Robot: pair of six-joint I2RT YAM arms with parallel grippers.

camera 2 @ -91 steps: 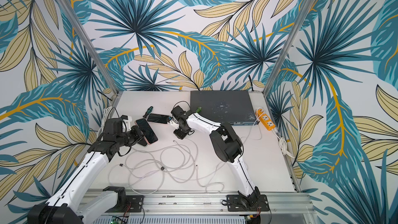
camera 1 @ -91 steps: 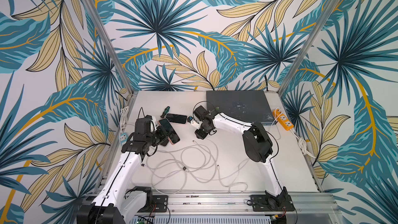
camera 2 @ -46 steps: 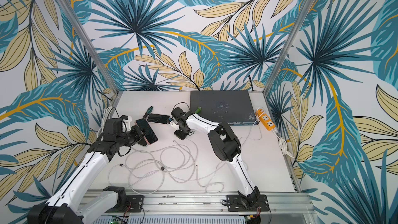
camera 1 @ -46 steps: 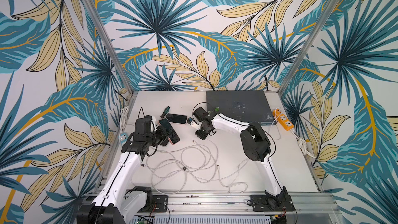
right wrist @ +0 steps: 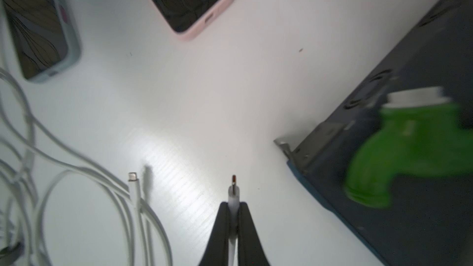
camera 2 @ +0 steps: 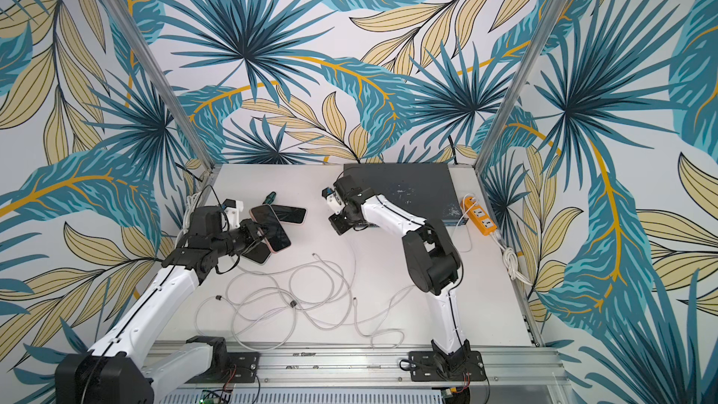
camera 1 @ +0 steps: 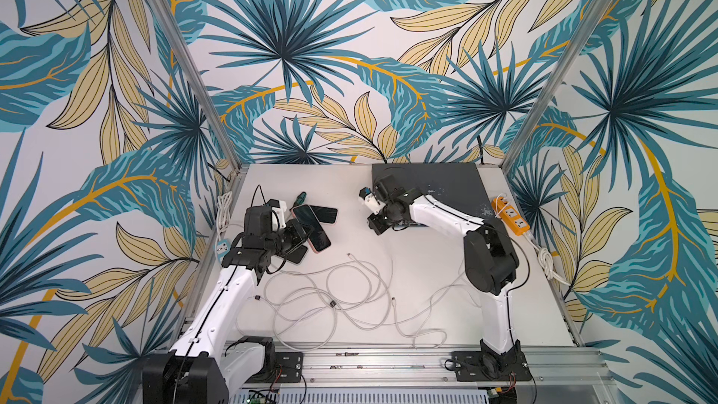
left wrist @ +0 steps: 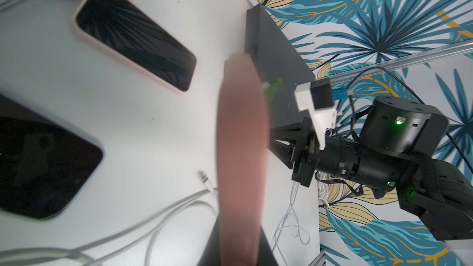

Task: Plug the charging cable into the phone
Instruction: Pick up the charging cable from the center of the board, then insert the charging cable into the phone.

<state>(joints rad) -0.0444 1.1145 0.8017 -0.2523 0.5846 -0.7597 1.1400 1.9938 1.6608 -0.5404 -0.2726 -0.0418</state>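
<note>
Left hand [camera 1: 300, 233] clamped on pink-cased phone [camera 1: 316, 232], at 10 o'clock on the table [camera 1: 427, 305]. Right hand [right wrist: 233, 207] at 12 o'clock, pinching white charging-cable plug [right wrist: 233, 190], metal tip exposed. Plug and phone well apart.

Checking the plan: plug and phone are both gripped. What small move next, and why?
Probably ease the right gripper, shut on the white charging-cable plug, toward the pink-cased phone clamped in the left gripper, lining the tip with its port; both are held, yet a gap separates them.
</note>
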